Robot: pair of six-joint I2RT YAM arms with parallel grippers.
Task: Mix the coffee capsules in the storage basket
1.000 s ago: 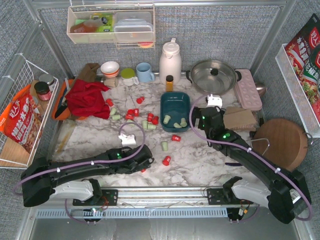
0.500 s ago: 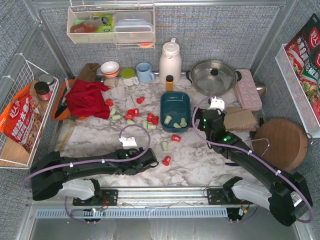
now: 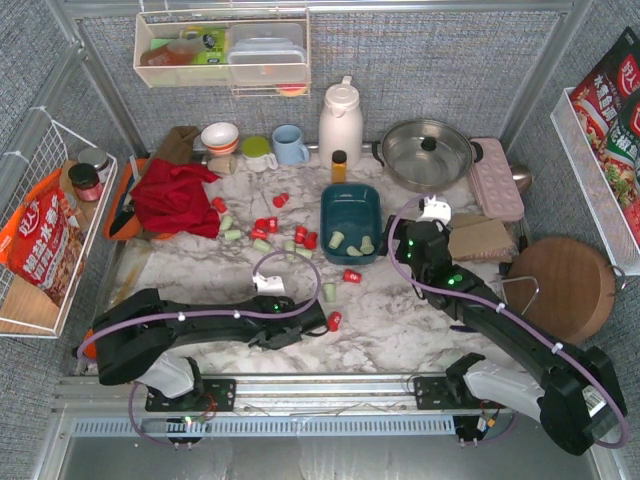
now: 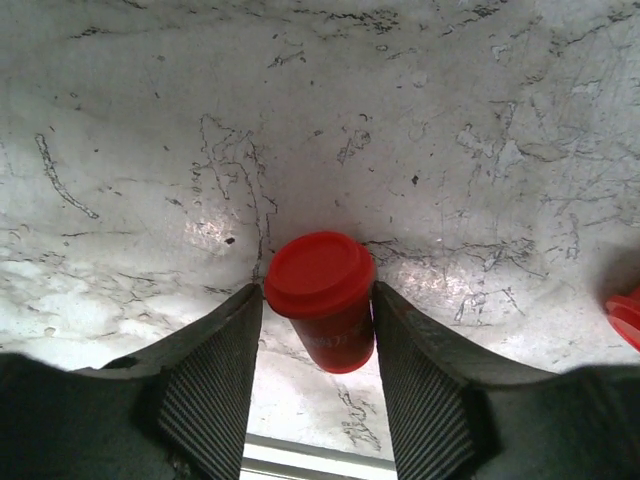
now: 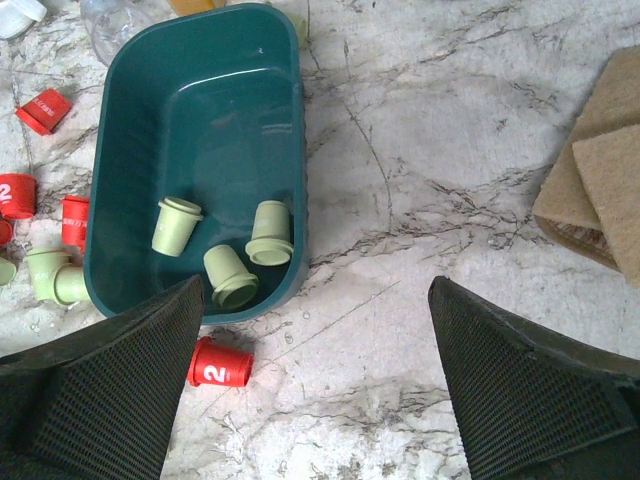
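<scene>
Red and green capsules point(image 3: 262, 228) lie loose on the marble point(image 3: 400, 320) left of the teal basket point(image 5: 220, 120), which holds three mint-green capsules point(image 5: 268, 232) at its near end. My left pincer point(image 4: 318, 300) is closing on a red capsule point(image 4: 318, 270), its pads on either side of the body. My right pincer point(image 5: 315, 300) hangs spread wide above the basket's near corner, gripping nothing

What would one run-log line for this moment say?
left gripper: closing on red capsule | right gripper: open, near storage basket | inside: three green capsules, no red
</scene>
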